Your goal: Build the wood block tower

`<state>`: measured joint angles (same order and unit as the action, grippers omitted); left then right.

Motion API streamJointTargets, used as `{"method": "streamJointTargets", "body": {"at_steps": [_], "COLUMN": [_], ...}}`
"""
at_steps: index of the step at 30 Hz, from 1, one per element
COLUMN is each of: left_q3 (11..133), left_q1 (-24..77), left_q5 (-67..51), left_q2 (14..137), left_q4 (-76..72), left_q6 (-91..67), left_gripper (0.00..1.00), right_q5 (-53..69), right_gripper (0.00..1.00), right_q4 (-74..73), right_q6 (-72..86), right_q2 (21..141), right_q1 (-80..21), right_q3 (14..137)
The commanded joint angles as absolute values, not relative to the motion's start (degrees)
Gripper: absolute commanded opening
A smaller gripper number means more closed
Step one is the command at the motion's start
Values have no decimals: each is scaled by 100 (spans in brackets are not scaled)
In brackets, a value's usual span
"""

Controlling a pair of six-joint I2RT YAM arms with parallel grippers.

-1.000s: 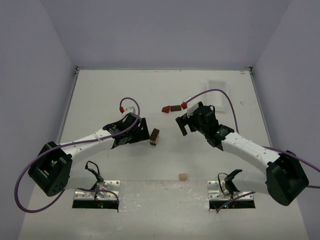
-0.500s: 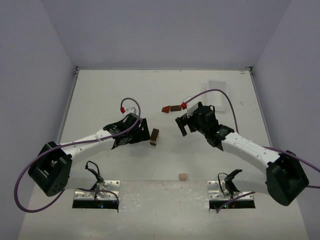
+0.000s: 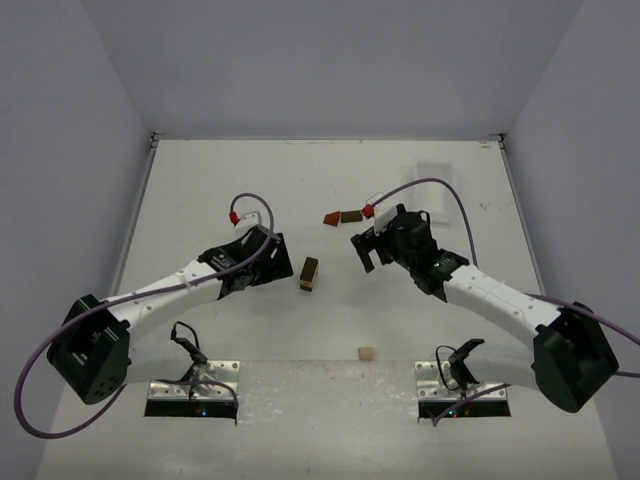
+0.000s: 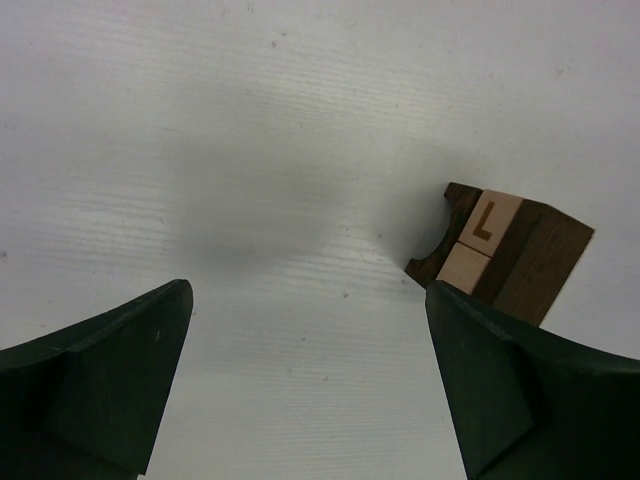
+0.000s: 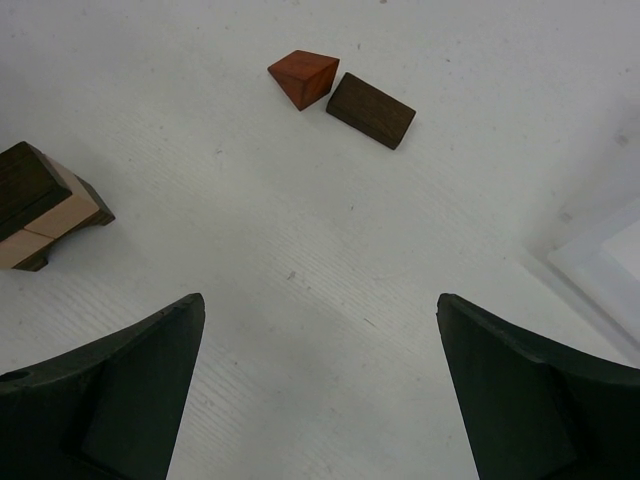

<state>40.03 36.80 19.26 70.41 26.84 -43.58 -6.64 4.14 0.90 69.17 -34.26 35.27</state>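
Note:
The wood block tower [image 3: 309, 273] is a small stack of dark brown and light tan blocks at the table's middle. It shows in the left wrist view [image 4: 500, 257] with an "L" on one tan block, and in the right wrist view [image 5: 42, 205]. My left gripper [image 3: 284, 262] is open and empty just left of the stack. My right gripper [image 3: 364, 250] is open and empty to its right. A reddish-brown wedge [image 3: 331, 218] and a dark brown block [image 3: 351, 216] lie side by side further back; both show in the right wrist view, wedge [image 5: 303, 78], block [image 5: 371, 110].
A loose light tan cube [image 3: 366, 354] lies near the front edge. A white plastic tray [image 3: 437, 183] sits at the back right; its corner shows in the right wrist view [image 5: 600, 270]. Walls enclose the table on three sides.
My left gripper has drawn back to the left, leaving a gap between it and the stack. The right arm and the blocks have not moved.

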Motion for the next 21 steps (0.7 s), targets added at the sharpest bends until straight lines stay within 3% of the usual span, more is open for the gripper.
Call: {"method": "streamJointTargets", "body": {"at_steps": [1, 13, 21], "left_q3": [4426, 4397, 4208], "left_q1": [3735, 3735, 3743], "left_q5": [2187, 2047, 1906], "left_q2": [6509, 5823, 5739], "left_q4": [2804, 2927, 2803], "left_q6": [-4447, -4332, -4341], "left_gripper": [100, 100, 100], "right_q5": [-961, -773, -547], "right_gripper": [99, 99, 99], "right_q4": [591, 251, 23], "right_q6": [286, 1010, 1201], "right_q2": [6562, 5083, 4800], "right_q1": [-3428, -3435, -3437], "right_q3": [3518, 2410, 2268]}}
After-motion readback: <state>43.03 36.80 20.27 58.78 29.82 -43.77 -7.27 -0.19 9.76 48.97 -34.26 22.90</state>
